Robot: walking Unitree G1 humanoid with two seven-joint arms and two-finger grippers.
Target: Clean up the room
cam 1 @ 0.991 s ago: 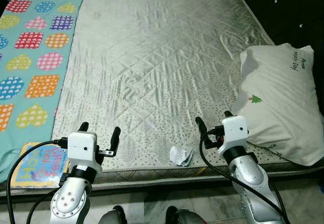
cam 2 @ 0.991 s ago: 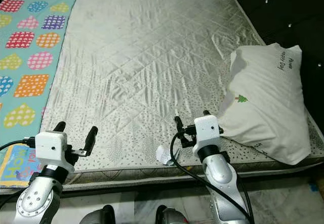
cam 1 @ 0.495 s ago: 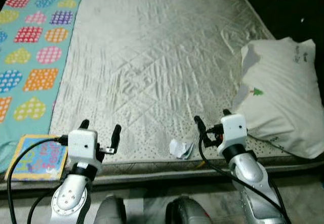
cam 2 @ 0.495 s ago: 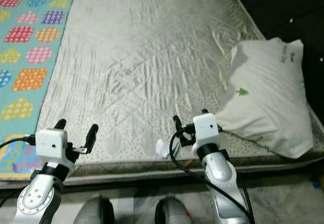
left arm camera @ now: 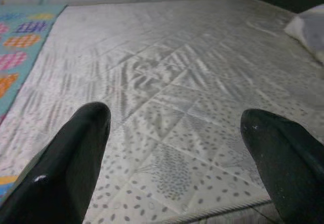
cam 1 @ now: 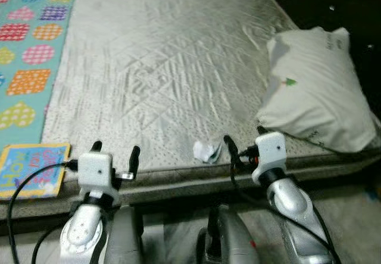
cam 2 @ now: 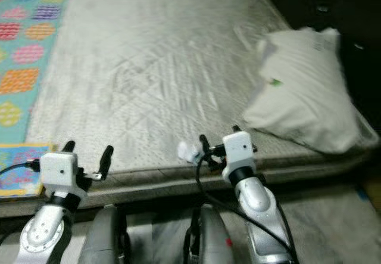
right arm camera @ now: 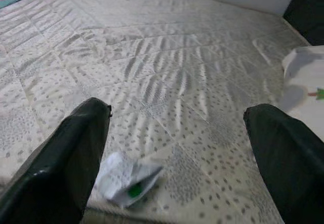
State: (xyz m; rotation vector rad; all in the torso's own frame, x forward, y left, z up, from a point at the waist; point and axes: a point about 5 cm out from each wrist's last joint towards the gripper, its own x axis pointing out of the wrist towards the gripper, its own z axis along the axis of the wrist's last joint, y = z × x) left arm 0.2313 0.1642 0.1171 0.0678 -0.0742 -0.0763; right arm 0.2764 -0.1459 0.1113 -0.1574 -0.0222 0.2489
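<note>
Both grippers are hovering spread at the mattress's (cam 1: 172, 67) near edge, your right gripper (cam 1: 244, 148) probably lining up beside the crumpled paper (cam 1: 206, 151), left gripper (cam 1: 114, 157) idling.

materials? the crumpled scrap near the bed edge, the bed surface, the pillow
Crumpled scrap: looks like thin white paper or a wrapper, sharp creases, a small green mark; can't tell which.
Bed surface: quilted fabric with a satin-like sheen, diamond stitching, small printed specks near the edge.
Pillow: soft matte white cloth, likely cotton, loose wrinkles, a small green tree print.
</note>
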